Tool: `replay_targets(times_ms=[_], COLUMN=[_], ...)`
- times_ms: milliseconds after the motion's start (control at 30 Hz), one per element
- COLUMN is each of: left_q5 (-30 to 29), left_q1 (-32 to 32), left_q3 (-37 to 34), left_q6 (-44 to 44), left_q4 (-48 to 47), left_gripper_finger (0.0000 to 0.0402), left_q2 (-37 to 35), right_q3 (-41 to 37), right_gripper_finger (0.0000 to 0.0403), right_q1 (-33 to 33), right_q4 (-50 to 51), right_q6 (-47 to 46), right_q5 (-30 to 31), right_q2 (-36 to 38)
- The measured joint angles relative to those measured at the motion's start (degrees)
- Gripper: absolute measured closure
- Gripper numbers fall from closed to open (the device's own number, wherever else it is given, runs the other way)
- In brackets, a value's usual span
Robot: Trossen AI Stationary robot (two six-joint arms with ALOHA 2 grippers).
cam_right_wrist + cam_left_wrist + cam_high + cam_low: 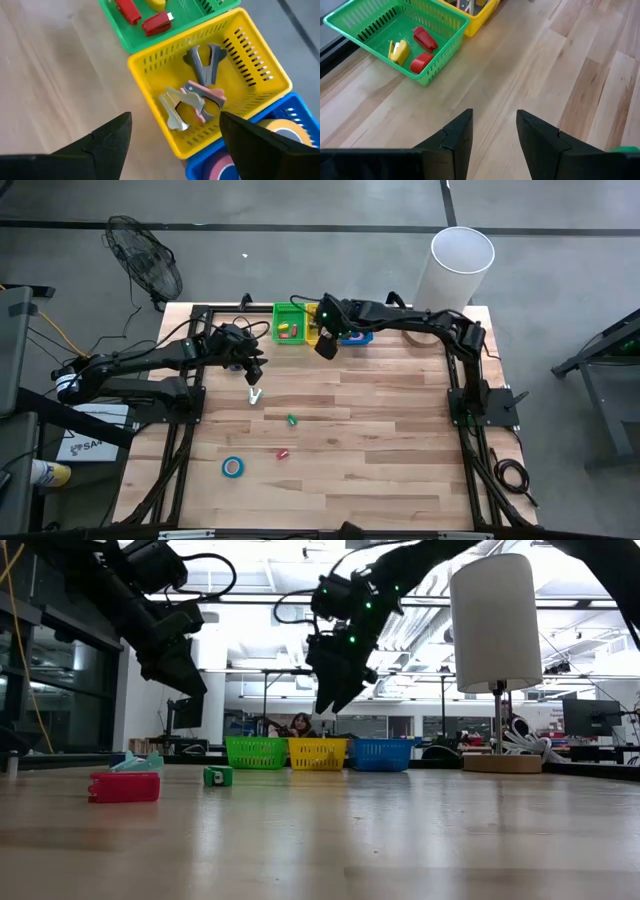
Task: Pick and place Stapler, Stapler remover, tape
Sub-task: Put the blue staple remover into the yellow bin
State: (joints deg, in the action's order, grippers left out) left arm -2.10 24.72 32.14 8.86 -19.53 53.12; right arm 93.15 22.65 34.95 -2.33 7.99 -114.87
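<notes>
My left gripper is open and empty, raised over the far left part of the table, near the green basket, which holds two red staplers and a yellow one. My right gripper is open and empty above the yellow basket, where several staple removers lie. The blue basket beside it holds a yellow and a pink tape roll. On the bare table lie a silvery staple remover, a green stapler, a red stapler and a blue tape roll.
The three baskets stand in a row at the table's far edge. A tall white cylinder stands at the far right corner. A fan is on the floor beyond the far left corner. Bare wood covers the near and right parts of the table.
</notes>
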Motion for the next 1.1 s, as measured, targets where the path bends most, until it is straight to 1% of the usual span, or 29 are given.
replay_targets(times_ms=[133,333,500,667,800,900,1000,1100], left_q5=[0.0,0.0,0.0,0.0,0.0,0.0,0.2,1.3], left_q1=[0.0,0.0,0.0,0.0,0.0,0.0,0.0,0.0], left_q3=[0.0,0.0,0.0,0.0,0.0,0.0,0.0,0.0], left_q6=[0.0,-0.2,-0.9,-1.1,-1.1,-1.1,-1.1,-1.1], left_q4=[0.0,0.0,-0.1,-0.1,-0.1,-0.1,-0.2,-0.6], left_gripper_finger=[0.0252,0.0252,0.0252,0.0252,0.0252,0.0252,0.0252,0.0252], left_q2=[0.0,0.0,0.0,0.0,0.0,0.0,0.0,0.0], right_q3=[1.1,1.2,1.2,-0.9,-5.2,-7.8,-8.7,-8.7], right_gripper_finger=[0.0111,0.0112,0.0112,0.0112,0.0111,0.0112,0.0112,0.0111], right_q1=[-3.1,-8.2,-13.4,-19.0,-23.1,-25.7,-27.4,-28.7], right_q4=[2.6,5.2,4.9,-0.9,-8.5,-12.3,-12.5,-10.8], right_q6=[-0.7,-4.2,-7.7,-11.0,-12.6,-13.2,-14.5,-16.9], right_q5=[2.4,6.4,9.4,11.1,11.4,14.3,18.2,20.6], right_q2=[0.0,0.0,0.0,0.0,0.0,0.0,0.0,0.0])
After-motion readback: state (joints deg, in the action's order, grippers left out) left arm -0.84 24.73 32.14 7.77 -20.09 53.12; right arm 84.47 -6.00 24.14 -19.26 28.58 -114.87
